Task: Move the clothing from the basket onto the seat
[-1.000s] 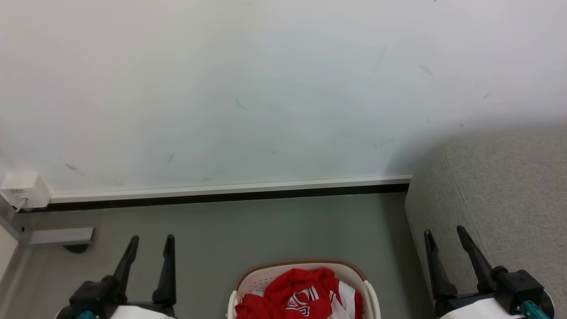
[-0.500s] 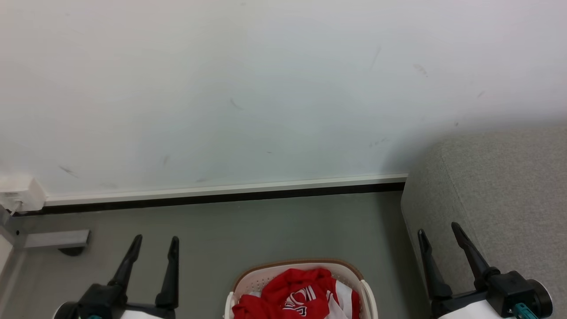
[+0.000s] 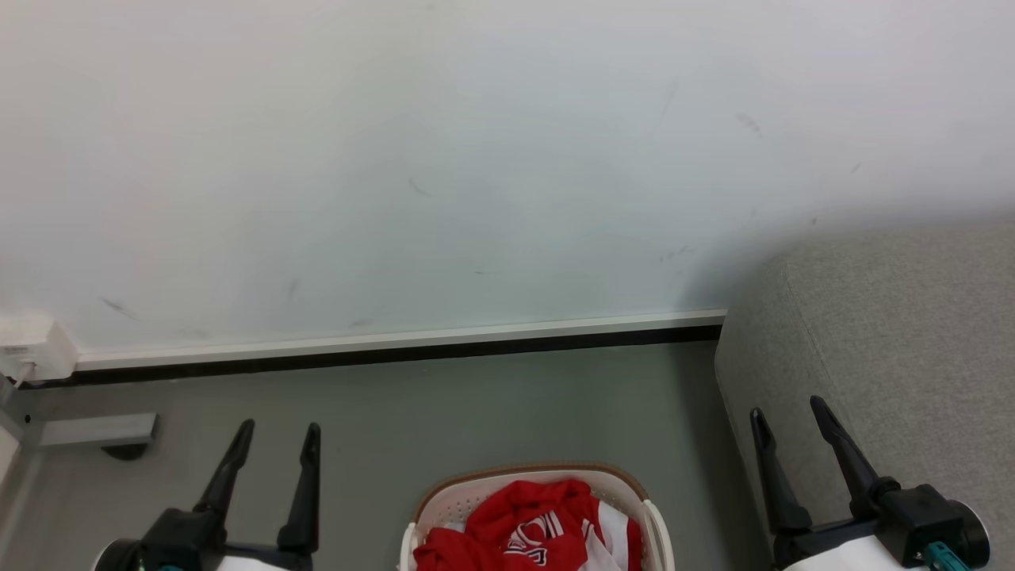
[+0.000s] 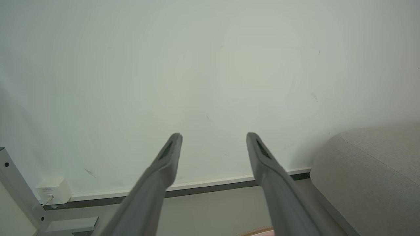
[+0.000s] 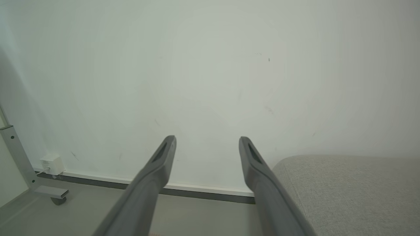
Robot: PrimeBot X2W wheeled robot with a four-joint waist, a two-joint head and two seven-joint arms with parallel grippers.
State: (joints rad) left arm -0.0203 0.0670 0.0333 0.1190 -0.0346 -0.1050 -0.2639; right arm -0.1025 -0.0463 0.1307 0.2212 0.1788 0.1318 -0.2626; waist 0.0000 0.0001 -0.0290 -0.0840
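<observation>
Head view: the left pincer (image 3: 280, 427) and right pincer (image 3: 787, 407) both gape, empty. The basket (image 3: 531, 469) holding red clothing (image 3: 527, 514) sits between them, and the sofa (image 3: 896, 333) is beside the right one.
Left wrist view: jaws apart, sofa to their right.
Right wrist view: likewise.

A plain room staged like a home corner: a grey fabric sofa (image 3: 888, 333) stands against a scuffed white wall (image 3: 476, 159), with a laundry basket (image 3: 452, 498) of red and white clothing (image 3: 531, 511) on the smooth grey floor (image 3: 492, 412). A metal frame (image 3: 95, 430) on a castor and a wired white wall box (image 3: 32, 349) suggest a test room.
</observation>
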